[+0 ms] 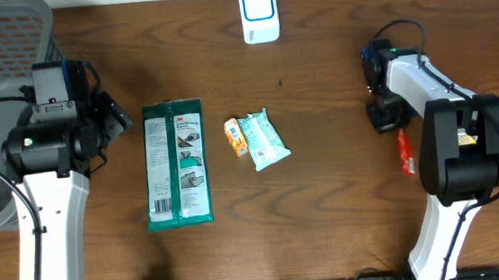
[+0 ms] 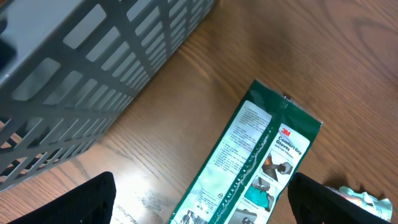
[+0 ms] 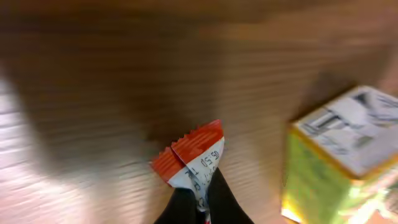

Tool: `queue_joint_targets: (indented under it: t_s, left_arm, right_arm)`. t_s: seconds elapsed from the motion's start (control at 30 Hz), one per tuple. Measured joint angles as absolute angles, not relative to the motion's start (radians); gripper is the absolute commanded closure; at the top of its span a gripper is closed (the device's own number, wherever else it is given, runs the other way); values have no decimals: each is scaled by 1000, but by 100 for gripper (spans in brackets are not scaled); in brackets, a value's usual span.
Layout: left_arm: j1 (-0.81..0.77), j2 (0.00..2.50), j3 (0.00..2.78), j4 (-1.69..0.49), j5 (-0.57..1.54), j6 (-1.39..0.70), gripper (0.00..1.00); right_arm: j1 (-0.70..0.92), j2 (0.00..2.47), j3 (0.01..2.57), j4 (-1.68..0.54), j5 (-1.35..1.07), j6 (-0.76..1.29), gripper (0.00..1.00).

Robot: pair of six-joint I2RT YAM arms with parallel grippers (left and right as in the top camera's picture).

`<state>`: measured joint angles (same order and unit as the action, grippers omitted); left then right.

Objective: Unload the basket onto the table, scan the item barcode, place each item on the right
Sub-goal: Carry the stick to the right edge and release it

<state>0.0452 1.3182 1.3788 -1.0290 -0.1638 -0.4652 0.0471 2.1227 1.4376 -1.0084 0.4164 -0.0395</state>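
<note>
A small red-and-white sachet, its red edge crimped and black digits printed on it, hangs pinched in the closed right pincer at the desk's right side, well apart from the white, blue-faced scanner.

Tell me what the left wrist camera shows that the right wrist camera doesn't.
Only the left wrist view: a grey basket, a green glove package lying flat, the edge of a teal packet, and the left gripper open, holding nothing. Only the right wrist view: the right gripper shut on a red-and-white sachet, with a yellow-green box beside it. Both: the brown wooden table.
</note>
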Motion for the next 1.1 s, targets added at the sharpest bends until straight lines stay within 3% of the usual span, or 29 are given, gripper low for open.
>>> queue_joint_targets:
  t_s: [0.23,0.5,0.63,1.1]
  left_arm:
    - [45,1318,1379,-1029,-164,-465,11]
    - [45,1318,1379,-1029,-164,-466,11]
    - [45,1318,1379,-1029,-164,-465,11]
    - [45,1318,1379,-1029,-164,-465,11]
  right_arm:
    - [-24,2114,1358,-895,598,-36,99]
    - [-103,2114,1348,-785,635,-36,97]
    - [-109,2114,1347,-781,611,-36,93]
    - [-118,2104,1353,-875,577,-109,96]
